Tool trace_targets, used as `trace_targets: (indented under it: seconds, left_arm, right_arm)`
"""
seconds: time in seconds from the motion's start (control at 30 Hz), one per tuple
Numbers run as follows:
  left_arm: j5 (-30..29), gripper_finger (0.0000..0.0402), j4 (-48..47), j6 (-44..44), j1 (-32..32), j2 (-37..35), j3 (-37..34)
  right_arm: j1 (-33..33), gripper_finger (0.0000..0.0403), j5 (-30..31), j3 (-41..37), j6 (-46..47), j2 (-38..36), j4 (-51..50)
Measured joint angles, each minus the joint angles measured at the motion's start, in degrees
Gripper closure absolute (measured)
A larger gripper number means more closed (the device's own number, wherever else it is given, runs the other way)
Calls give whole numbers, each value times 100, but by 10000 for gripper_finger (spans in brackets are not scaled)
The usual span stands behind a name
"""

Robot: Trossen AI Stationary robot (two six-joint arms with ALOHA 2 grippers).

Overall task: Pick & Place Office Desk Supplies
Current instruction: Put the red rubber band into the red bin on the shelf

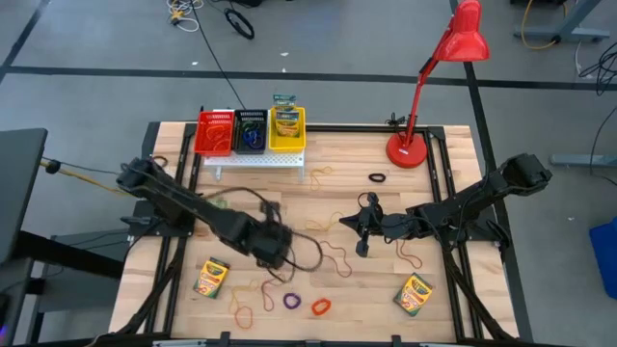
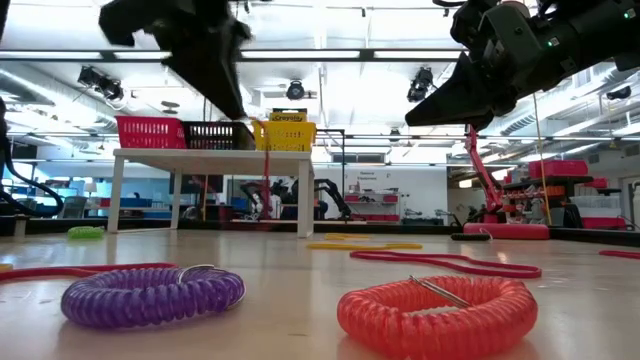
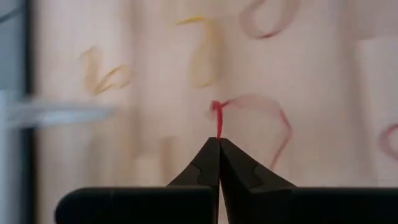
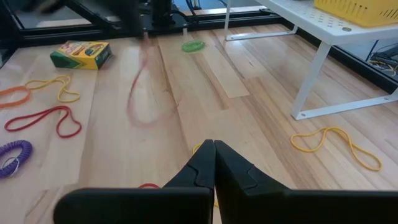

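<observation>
My left gripper (image 1: 278,249) hangs over the table's near middle, shut on a thin reddish rubber band (image 3: 261,121). The band also shows as a blurred loop in the right wrist view (image 4: 142,87). My right gripper (image 1: 363,234) is shut and empty above the table's centre, with a yellow rubber band (image 1: 323,221) lying to its left. Crayon boxes lie flat at the near left (image 1: 211,277) and near right (image 1: 415,294). A purple loop (image 1: 291,302) and an orange loop (image 1: 321,306) lie near the front edge. My left gripper pinches the reddish rubber band by one end (image 3: 217,132) between its two fingertips, coming from above. The rest of the band hangs slack below the fingers as a loop (image 4: 134,106). Whether its lower end touches the table, I cannot tell.
A white perforated stand (image 1: 255,160) at the far edge carries a red (image 1: 214,133), a black (image 1: 251,130) and a yellow basket (image 1: 287,128). A red desk lamp (image 1: 408,149) stands at the far right. A black loop (image 1: 377,178), a green loop (image 1: 220,202) and several rubber bands lie scattered.
</observation>
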Motion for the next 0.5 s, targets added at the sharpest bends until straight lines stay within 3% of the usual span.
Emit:
trace_targets:
  seconds: [0.23, 0.5]
  left_arm:
    - [-943, 398, -1758, -1097, 186, -1163, -7]
    - [-1868, 397, -3208, -2073, 926, -2309, -7]
  right_arm:
    - [-1, 398, -12, -2, 1, 0, -1]
    - [0, 398, -13, -2, 0, 0, 0]
